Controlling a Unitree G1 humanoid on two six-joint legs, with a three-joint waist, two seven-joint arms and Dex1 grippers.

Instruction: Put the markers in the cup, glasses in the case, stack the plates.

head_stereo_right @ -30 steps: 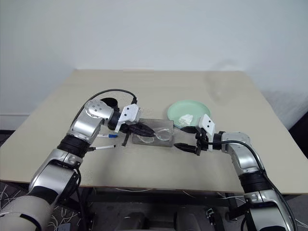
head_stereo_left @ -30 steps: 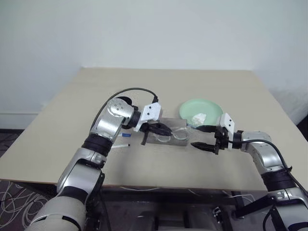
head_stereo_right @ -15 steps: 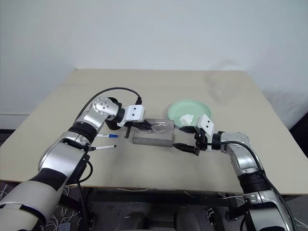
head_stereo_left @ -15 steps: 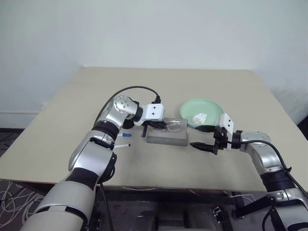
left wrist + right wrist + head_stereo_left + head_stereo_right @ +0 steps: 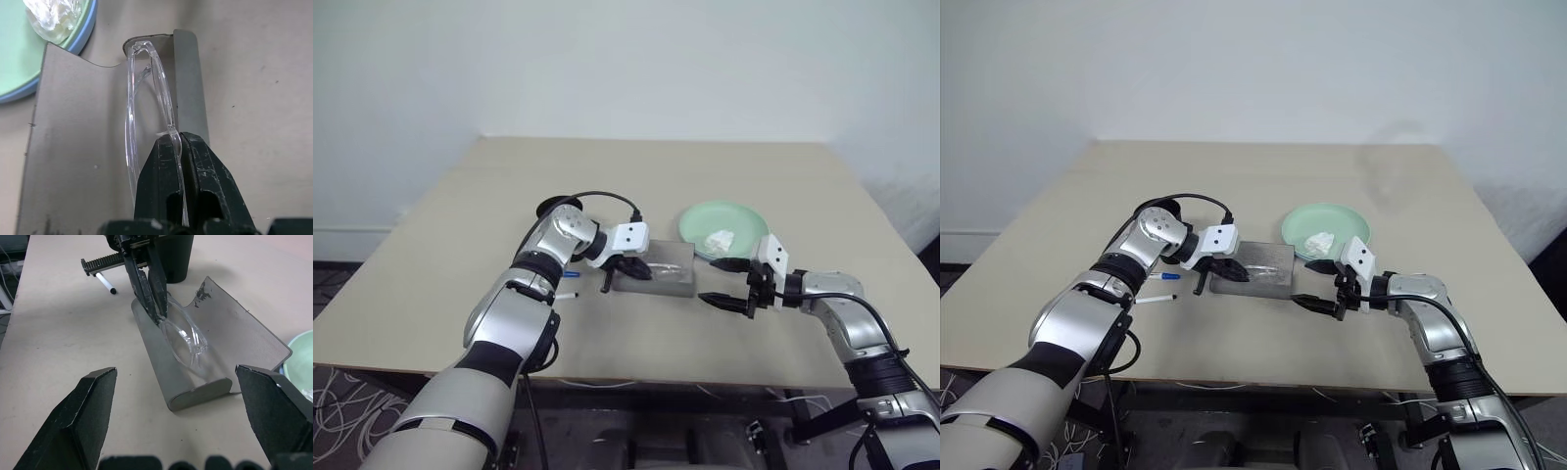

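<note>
Glasses stay pinched in our closed left pincer, lengthwise along the open case at frame centre; right pincer gapes nearby.

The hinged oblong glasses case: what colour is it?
Matte grey case, clearest in the right wrist view.
</note>
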